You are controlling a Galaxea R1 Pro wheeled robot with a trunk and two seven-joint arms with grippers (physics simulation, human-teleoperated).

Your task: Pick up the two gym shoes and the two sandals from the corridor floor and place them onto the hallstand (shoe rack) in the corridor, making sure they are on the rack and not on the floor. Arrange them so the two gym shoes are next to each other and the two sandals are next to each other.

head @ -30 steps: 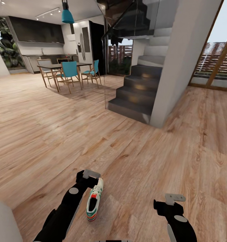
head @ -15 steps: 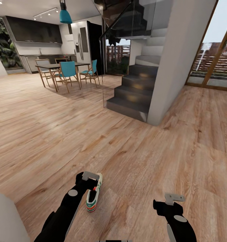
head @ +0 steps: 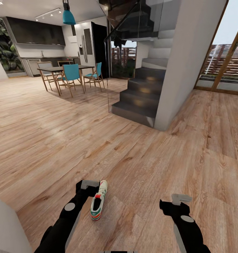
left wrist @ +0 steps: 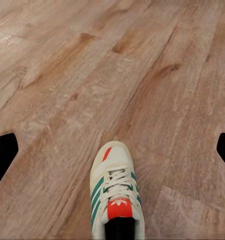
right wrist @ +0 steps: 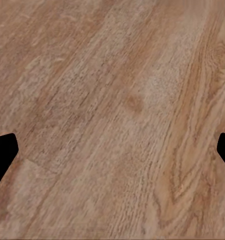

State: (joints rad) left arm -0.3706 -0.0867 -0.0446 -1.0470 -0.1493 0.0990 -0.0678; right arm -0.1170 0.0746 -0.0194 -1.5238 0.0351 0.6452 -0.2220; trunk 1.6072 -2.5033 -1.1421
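One gym shoe (head: pixel 97 203), cream-white with green stripes and a red-orange tongue mark, lies on the corridor floor (head: pixel 133 158), toe pointing away from me. My left gripper (head: pixel 89 183) hovers just above and left of it. In the left wrist view the gym shoe (left wrist: pixel 115 190) lies centred between the wide-apart fingertips (left wrist: pixel 2 155), untouched. My right gripper (head: pixel 181 198) hangs open over bare planks, its fingertips (right wrist: pixel 3 150) spread with nothing between them. The sandals and the hallstand are out of view.
Dark grey stair steps (head: pixel 136 102) rise ahead beside a white wall pillar (head: pixel 182 70). A dining table with teal chairs (head: pixel 68 75) stands far left by the kitchen. Glazed doors (head: pixel 224 63) lie at the right. Wood flooring stretches all around.
The whole view shifted slightly, so the camera moved. My left gripper has drifted a little left relative to the gym shoe. Both grippers stay open.
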